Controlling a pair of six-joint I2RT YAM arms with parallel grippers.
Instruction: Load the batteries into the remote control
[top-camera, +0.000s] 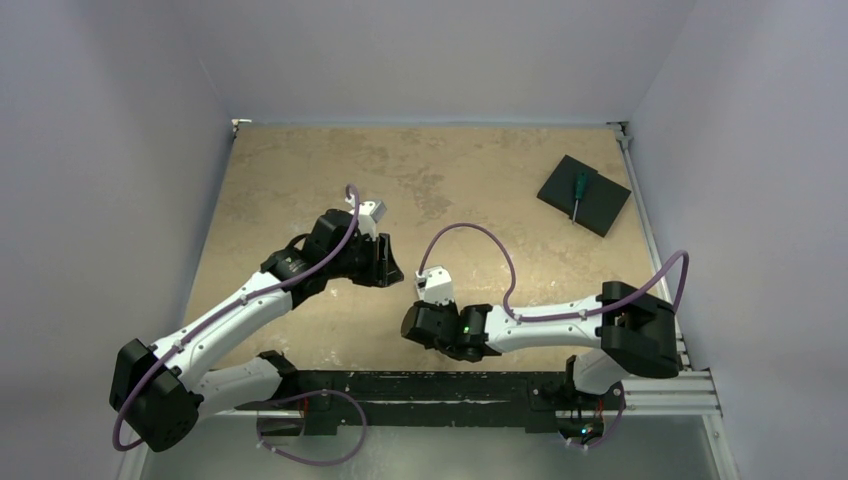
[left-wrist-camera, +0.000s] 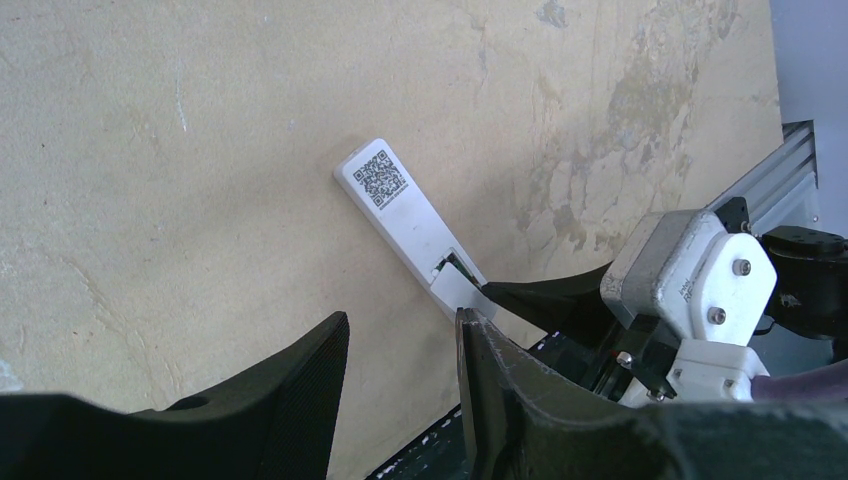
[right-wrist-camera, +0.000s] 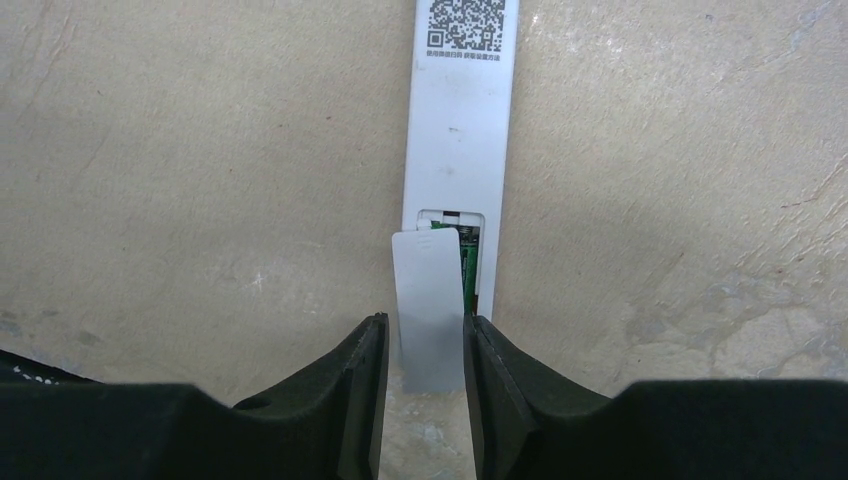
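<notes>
Contents, by count: one remote control (right-wrist-camera: 460, 130); one battery cover (right-wrist-camera: 430, 300); one screwdriver (top-camera: 577, 195); one black pad (top-camera: 606, 205); one table (top-camera: 300, 180); two robot arms (top-camera: 240, 315), bearing two grippers, the left gripper (left-wrist-camera: 402, 325) and the right gripper (right-wrist-camera: 427, 325).

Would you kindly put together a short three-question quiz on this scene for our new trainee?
1. True or false: the remote control lies with its buttons facing up.
2. The screwdriver rests on: A) the black pad, B) the remote control, C) the floor.
3. Which gripper's fingers flank the battery cover?
Key: 1 false, its QR-coded back faces up; 2 A; 3 the right gripper.
</notes>
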